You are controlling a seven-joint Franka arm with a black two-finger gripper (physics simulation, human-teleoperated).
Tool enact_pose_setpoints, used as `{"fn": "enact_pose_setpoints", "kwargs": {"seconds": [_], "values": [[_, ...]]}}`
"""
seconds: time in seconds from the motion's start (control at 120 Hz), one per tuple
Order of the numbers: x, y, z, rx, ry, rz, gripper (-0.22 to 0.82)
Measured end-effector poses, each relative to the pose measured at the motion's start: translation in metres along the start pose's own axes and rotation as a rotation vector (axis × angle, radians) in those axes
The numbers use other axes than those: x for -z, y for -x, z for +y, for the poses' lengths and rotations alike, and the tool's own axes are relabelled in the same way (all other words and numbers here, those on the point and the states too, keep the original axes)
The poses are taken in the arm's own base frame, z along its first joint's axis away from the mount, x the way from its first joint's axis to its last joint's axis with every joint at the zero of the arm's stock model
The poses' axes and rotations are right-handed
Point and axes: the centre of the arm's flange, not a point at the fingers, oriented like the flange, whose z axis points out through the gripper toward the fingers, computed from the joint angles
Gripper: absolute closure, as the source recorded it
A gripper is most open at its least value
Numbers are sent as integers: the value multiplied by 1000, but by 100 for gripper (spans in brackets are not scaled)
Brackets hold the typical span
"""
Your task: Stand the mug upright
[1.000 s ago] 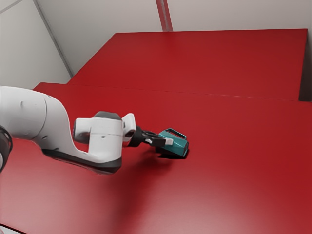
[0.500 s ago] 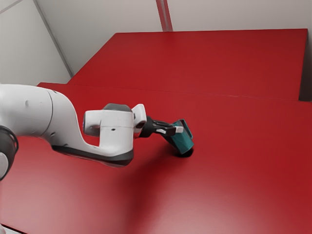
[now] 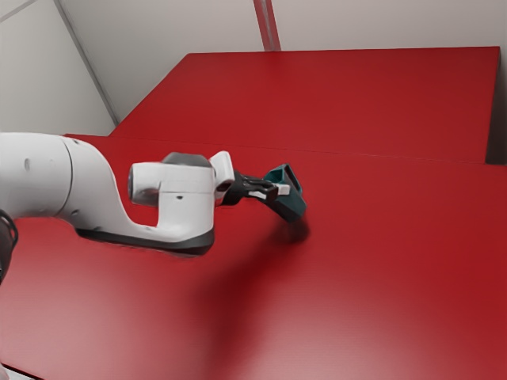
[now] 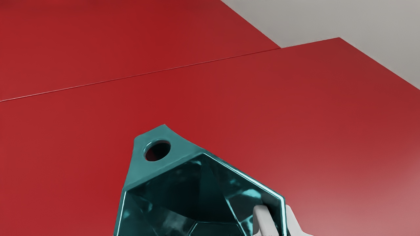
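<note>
My gripper (image 3: pixel 279 190) is closed on the wall of the teal mug (image 3: pixel 294 207), which hangs tilted above the red table, its opening toward the top and its base slanting down to the exterior view's right. In the wrist view the gripper (image 4: pixel 281 220) has one pale fingertip inside the faceted mug (image 4: pixel 170 173) and the other outside, with the wall pinched between them. A flat corner with a round hole juts out from the mug's rim. The mug's underside is hidden in the wrist view.
The red table (image 3: pixel 380 261) spreads below and around the mug, and a dark shadow lies under it. A second red surface (image 3: pixel 333 99) adjoins the table's far side, with pale walls beyond.
The mug has risen off the table in my grip and swung from lying on its side to a steeper tilt. My hand moved up, first to the exterior view's right, then slightly back left.
</note>
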Motion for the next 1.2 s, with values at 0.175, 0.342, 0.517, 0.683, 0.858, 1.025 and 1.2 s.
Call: {"fn": "enact_pose_setpoints", "kwargs": {"seconds": [0.175, 0.342, 0.517, 0.683, 0.858, 1.025, 1.2], "values": [[1, -22, -19, -267, -23, -149, 79], [6, -46, -27, -459, 66, -362, 79], [8, -39, -25, -457, 74, -595, 79], [3, -31, -19, -371, 10, -708, 79], [-3, -37, -1, -309, -69, -727, 79], [-19, -43, 34, -280, -119, -694, 79], [-21, -36, 44, -192, -153, -681, 79]]}}
